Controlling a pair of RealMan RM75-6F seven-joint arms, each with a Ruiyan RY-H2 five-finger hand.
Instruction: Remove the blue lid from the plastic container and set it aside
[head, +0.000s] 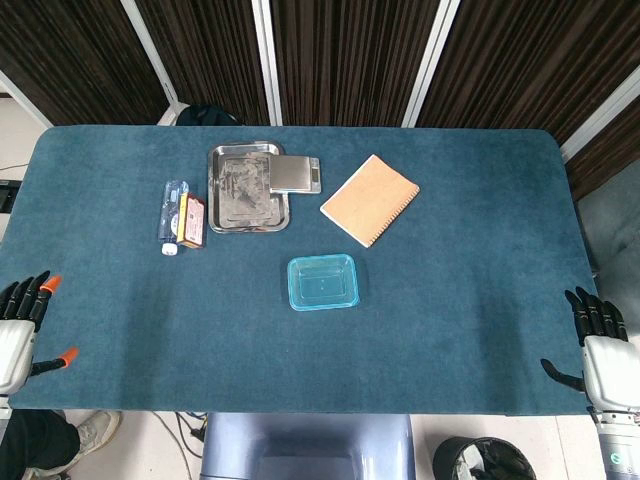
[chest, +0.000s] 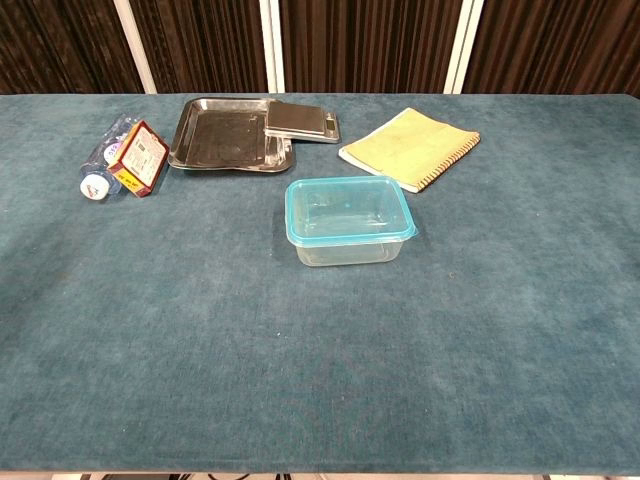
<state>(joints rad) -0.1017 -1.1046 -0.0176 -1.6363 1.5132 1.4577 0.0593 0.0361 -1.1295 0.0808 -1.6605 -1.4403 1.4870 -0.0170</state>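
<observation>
The plastic container (chest: 348, 225) sits near the middle of the table (chest: 300, 380), clear-walled, with the blue lid (chest: 347, 210) still seated on its rim. Nothing of mine touches it.

Just beyond it to the right lies a spiral notebook (chest: 410, 148), angled, with the binding on its right edge. Beyond it to the left is a metal tray (chest: 225, 135), and a small grey scale (chest: 301, 122) rests overlapping the tray's right rim. Further left, a water bottle (chest: 100, 165) lies on its side with a small red box (chest: 140, 158) just beside it, touching or nearly so.

My left hand (head: 20, 325) is at the near left edge of the table, well apart from the container, fingers apart and holding nothing; orange tips show on it. My right hand (head: 603, 350) is at the near right edge, likewise spread and empty, dark fingers pointing away from me. Only the head view shows either hand.
</observation>
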